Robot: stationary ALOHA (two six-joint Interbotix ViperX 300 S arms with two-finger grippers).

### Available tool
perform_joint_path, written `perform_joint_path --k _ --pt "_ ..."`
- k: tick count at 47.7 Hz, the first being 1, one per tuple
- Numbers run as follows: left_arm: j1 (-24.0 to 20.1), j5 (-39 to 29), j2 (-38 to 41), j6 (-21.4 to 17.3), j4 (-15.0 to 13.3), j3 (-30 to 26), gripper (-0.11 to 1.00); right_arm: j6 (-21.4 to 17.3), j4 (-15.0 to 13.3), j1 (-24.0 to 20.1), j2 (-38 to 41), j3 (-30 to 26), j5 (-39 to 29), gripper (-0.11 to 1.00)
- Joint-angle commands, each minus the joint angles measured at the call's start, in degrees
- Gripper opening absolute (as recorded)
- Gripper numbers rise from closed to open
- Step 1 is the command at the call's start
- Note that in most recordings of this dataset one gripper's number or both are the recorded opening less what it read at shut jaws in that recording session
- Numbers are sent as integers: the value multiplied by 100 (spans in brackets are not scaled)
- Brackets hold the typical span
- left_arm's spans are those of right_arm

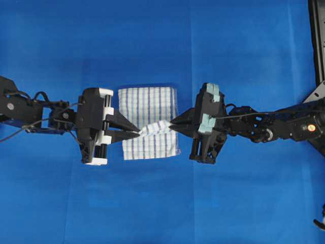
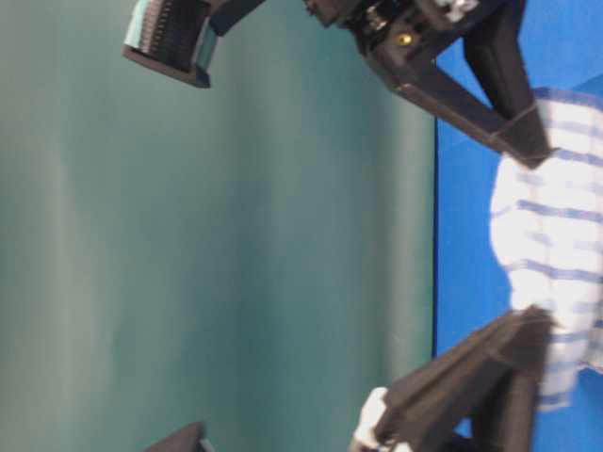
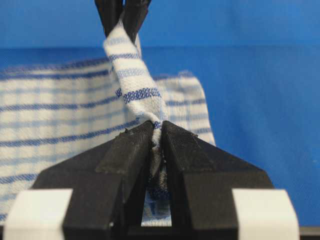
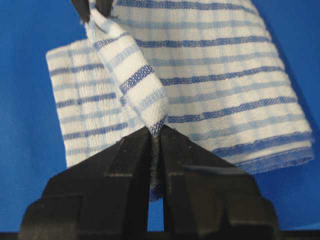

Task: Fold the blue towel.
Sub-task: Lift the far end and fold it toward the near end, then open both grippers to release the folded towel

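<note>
The blue towel (image 1: 149, 104), white with thin blue stripes, lies folded on the blue sheet at the centre of the overhead view. A band of it (image 1: 155, 128) is lifted and stretched taut between both grippers. My left gripper (image 1: 138, 133) is shut on the band's left end, and cloth is pinched between its jaws (image 3: 157, 131). Facing it from the other side, my right gripper (image 1: 171, 123) is shut on the band's right end (image 4: 156, 129). The towel (image 2: 556, 235) hangs between the two pairs of black fingers in the table-level view.
A plain blue sheet (image 1: 162, 203) covers the whole table. A black frame (image 1: 317, 40) stands at the right edge. A dark green backdrop (image 2: 236, 245) fills the left of the table-level view.
</note>
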State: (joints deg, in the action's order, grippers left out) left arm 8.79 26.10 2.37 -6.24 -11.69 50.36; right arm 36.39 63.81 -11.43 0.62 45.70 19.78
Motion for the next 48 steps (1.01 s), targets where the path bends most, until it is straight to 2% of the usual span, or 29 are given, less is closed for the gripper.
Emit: perform_joint_path --k 1,17,23,28,31,33,36,41,44,48 --pt "62 149 132 62 0 -79 6 9 35 -18 -26 -97 44 -3" --pt "114 185 360 211 -9 -35 6 0 79 -88 132 -132 18 -2" --pt "123 185 352 211 0 -9 6 0 149 -88 141 -141 -18 3" --pt "123 167 343 220 -9 0 7 0 246 -97 141 -141 -18 16" --pt "141 167 343 229 -9 -18 7 0 308 -105 141 -141 -18 29" --pt "158 167 334 237 -9 -26 9 0 308 -114 141 -132 -18 42" --pt "211 158 290 229 0 -35 24 9 316 -123 132 -132 -18 60" --pt "308 149 202 246 -9 -35 56 35 299 -141 44 -105 18 85" --pt "360 132 97 255 -9 -26 74 70 281 -132 -62 -97 9 90" --pt "369 0 -158 272 0 18 90 123 229 -141 -281 -62 9 88"
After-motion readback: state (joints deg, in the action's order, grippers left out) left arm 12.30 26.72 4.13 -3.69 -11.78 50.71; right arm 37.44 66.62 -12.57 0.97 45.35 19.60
